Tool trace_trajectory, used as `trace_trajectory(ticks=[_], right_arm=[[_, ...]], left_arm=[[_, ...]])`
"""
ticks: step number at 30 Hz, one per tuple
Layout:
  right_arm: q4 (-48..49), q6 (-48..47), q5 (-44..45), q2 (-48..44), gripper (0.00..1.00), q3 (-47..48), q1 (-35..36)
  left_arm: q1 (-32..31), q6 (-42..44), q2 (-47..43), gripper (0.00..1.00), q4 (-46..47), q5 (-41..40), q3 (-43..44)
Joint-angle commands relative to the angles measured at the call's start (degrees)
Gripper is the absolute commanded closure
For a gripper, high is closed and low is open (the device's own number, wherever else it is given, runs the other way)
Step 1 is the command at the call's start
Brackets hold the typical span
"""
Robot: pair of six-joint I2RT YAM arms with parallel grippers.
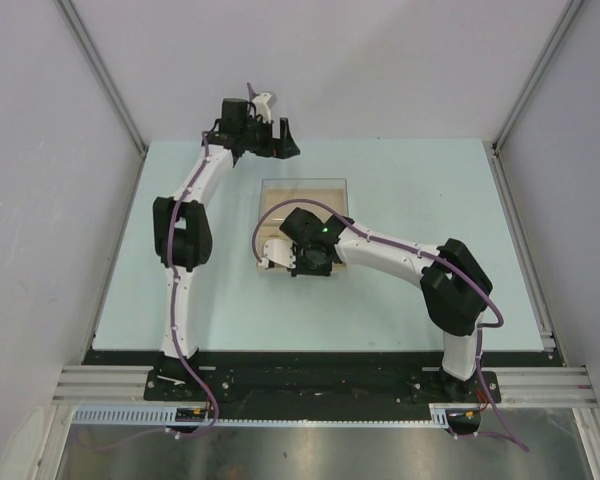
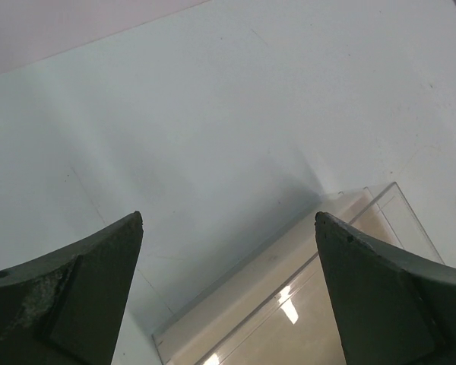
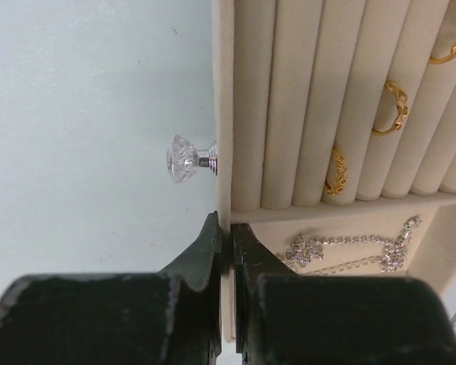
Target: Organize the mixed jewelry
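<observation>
1. Right gripper [image 3: 226, 230], closest to its wrist lens, pinches the front wall of the slotted tray [image 3: 223, 91], one finger outside and one inside.
2. Beneath everything lies the pale table [image 2: 213, 114].
3. Mid-table sits the beige box [image 2: 251, 281]; the left gripper [image 2: 228, 217] hangs near its far corner, fingers spread wide, holding nothing.
4. Inside the tray, the silvery chain [image 3: 349, 251] lies in the compartment beside the padded rolls.
5. From the front wall juts the crystal knob [image 3: 186, 158], just beside the right gripper.
6. Between the rolls sit the gold rings [image 3: 390, 108].
</observation>
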Motion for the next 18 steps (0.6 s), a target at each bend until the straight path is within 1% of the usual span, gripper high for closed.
trace_trajectory(ticks=[1, 7, 11, 18], right_arm=[[0.06, -1.04, 0.72, -0.56, 1.0, 2.51, -1.09], [-0.11, -1.66, 0.72, -0.56, 1.0, 3.12, -1.71], [0.06, -1.75, 0.63, -0.38, 1.0, 3.21, -1.88], [0.24, -2.1, 0.89, -0.82, 1.0, 3.21, -2.06]], left_arm=[[-0.46, 2.43, 1.34, 0.0, -0.99, -2.19, 4.2], [-2.39, 6.03, 2.22, 0.0, -3.71, -4.3, 3.76], [-3.71, 8.05, 2.14, 0.0, -4.42, -4.48, 2.01], [-5.03, 8.85, 1.87, 0.01, -4.24, -4.75, 0.24]])
